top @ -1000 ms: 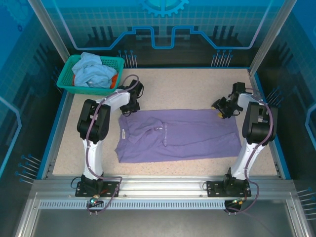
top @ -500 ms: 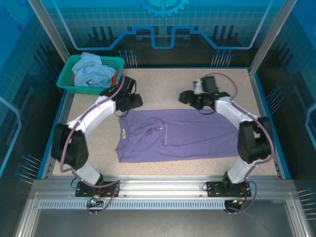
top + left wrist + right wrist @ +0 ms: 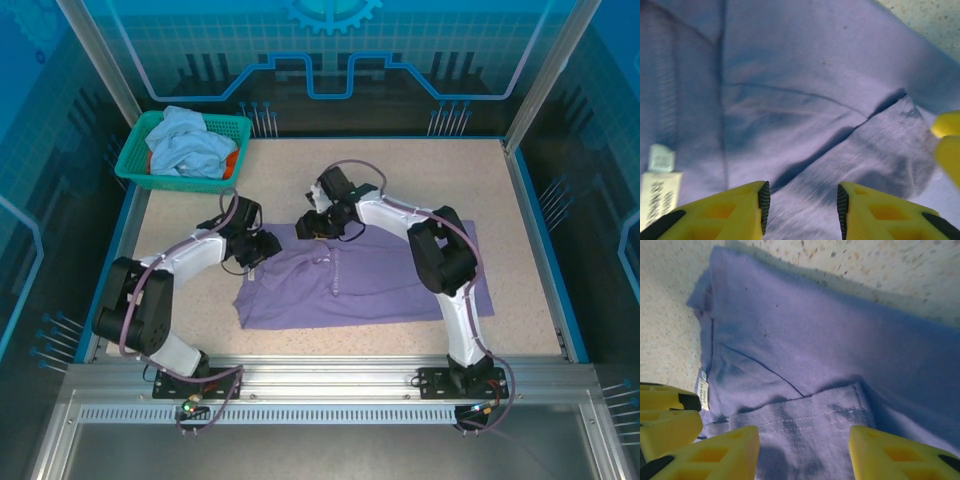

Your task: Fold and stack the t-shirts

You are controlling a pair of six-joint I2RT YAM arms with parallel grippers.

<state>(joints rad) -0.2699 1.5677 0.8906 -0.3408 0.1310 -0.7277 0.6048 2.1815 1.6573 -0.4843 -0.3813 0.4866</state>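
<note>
A lavender-purple t-shirt (image 3: 370, 285) lies spread flat on the speckled table, collar end to the left. My left gripper (image 3: 262, 247) hovers over its far left part, fingers open above a folded sleeve hem (image 3: 860, 150). My right gripper (image 3: 310, 226) is open close beside it at the shirt's far edge, straddling the same stitched hem (image 3: 815, 417). Each wrist view catches the other gripper's yellow fingers (image 3: 946, 145) (image 3: 665, 412). A white neck tag (image 3: 703, 391) shows by the collar. A light-blue t-shirt (image 3: 190, 143) and an orange one (image 3: 232, 160) sit in the basket.
The teal mesh basket (image 3: 135, 168) stands at the far left corner of the table. Blue rails edge the table, with bare speckled surface (image 3: 420, 175) beyond the shirt. The right arm (image 3: 440, 250) reaches across the shirt's right half.
Both arms swung in from the shirt's far corners. The right gripper travelled left across the table to the collar area; the left gripper came nearer over the left sleeve.
</note>
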